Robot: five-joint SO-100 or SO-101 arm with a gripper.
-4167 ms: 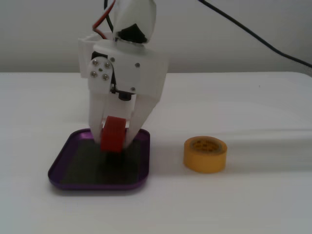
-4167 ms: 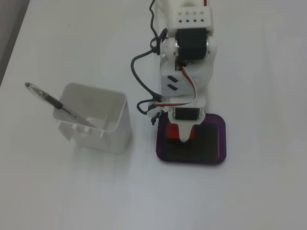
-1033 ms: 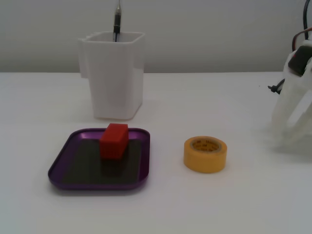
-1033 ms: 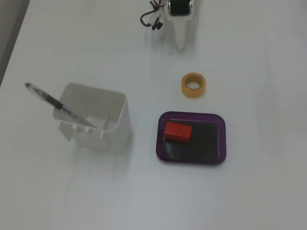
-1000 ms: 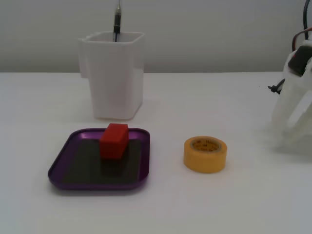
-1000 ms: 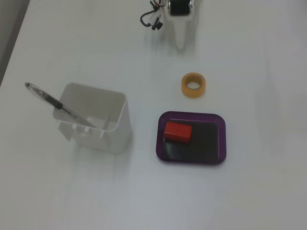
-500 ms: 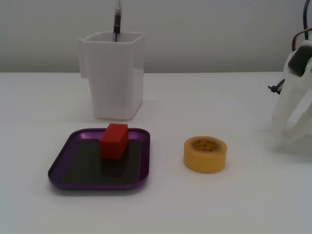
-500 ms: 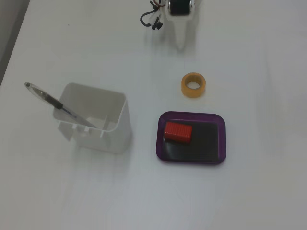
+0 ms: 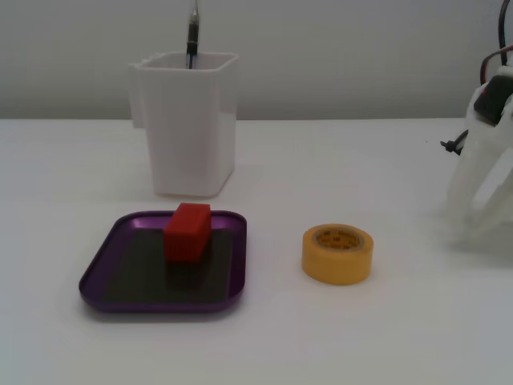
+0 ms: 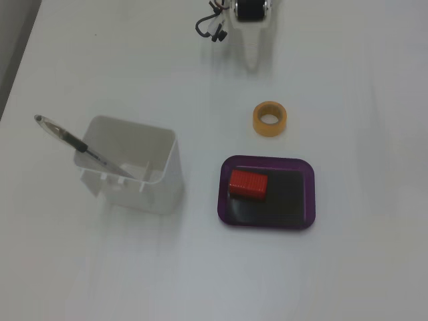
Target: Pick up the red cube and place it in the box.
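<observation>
The red cube [image 9: 188, 232] lies inside the box [image 9: 104, 273], a shallow purple tray, against its far rim. In the top-down fixed view the cube [image 10: 248, 185] sits in the left half of the box [image 10: 304, 194]. My white gripper [image 9: 469, 218] is at the right edge of the side fixed view, well away from the tray and down near the table. In the top-down fixed view the gripper [image 10: 253, 61] is at the top centre, its fingers drawn together into one narrow tip, holding nothing.
A yellow tape roll [image 9: 337, 253] [image 10: 270, 118] lies flat between the tray and the arm. A tall white plastic container [image 9: 187, 124] [image 10: 130, 165] with a pen in it stands behind the tray. Black cables [image 10: 208, 27] trail near the arm base.
</observation>
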